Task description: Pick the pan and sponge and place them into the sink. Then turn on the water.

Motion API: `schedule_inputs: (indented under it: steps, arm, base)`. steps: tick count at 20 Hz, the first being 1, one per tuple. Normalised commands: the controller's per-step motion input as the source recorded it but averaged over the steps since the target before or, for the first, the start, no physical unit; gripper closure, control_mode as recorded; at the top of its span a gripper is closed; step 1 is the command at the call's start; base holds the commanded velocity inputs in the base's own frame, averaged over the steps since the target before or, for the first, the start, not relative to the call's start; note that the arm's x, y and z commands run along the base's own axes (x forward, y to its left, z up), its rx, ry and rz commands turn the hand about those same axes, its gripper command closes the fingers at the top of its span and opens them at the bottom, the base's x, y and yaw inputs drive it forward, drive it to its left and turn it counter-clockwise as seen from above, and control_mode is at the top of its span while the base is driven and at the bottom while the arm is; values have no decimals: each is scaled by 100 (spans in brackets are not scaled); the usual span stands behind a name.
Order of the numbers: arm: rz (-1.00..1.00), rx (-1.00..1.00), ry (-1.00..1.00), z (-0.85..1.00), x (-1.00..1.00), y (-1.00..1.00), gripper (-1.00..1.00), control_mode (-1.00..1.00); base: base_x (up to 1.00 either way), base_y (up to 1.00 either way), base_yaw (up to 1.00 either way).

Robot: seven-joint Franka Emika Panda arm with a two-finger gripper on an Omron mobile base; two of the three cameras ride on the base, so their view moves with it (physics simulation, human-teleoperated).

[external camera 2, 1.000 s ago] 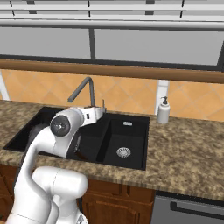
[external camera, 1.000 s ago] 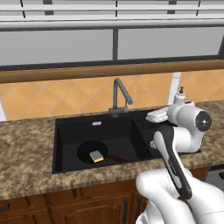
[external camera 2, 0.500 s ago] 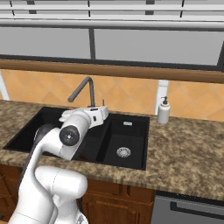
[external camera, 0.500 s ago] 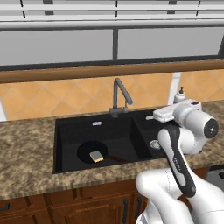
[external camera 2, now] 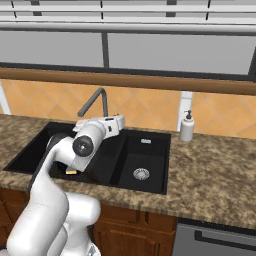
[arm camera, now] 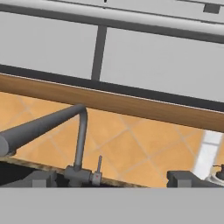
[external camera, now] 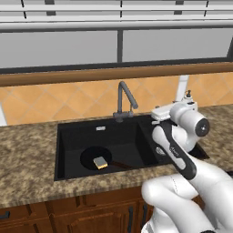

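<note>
pan point(external camera: 96, 158) and sponge point(external camera: 100, 162) already down in the large left basin of the sink point(external camera: 68, 136), sponge resting on the pan, near the basin's front wall; sponge also peeking out behind the arm point(external camera 2: 71, 171). only the water left to start. gripper point(arm camera: 111, 178) spread wide, nothing between the tips, held above the divider between the basins and facing the far wall, with the faucet point(arm camera: 80, 140) just ahead and to the left and its thin lever point(arm camera: 99, 165) standing up beside the base.

risks from here, as a judgement: lever slim and close to the faucet's post, so easy to miss with tips this far apart, or to strike the post or the long spout point(arm camera: 39, 127) reaching toward the camera instead; a sideways sweep likely to swing the spout rather than move the lever. pushing the lever the wrong way gives no flow. too far right and the soap dispenser point(external camera 2: 187, 127) on the counter could get knocked over. spout's aim over the large basin not certain from these views.

brown speckled stone counter point(external camera: 27, 173) around the black sink, wooden cabinet fronts point(external camera: 68, 214) below. orange tiled backsplash point(external camera 2: 150, 112) behind, a wooden ledge point(external camera: 91, 75) above it, then a wide grey window point(external camera 2: 175, 52) with a dark upright bar. edge of a metal appliance point(external camera 2: 220, 240) low at the near right.
</note>
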Motion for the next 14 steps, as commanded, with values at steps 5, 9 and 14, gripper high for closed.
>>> schedule_inputs:
  steps: [5, 9, 14]
  arm:
    - [0, 2, 4, -8, 33, -3, -100, -100]
    - [0, 3, 6, -34, 28, -2, -100, -100]
    - [0, 3, 7, -41, 30, -1, -100, -100]
  base:
    - [0, 0, 0]
    - [0, 0, 0]
    - [0, 0, 0]
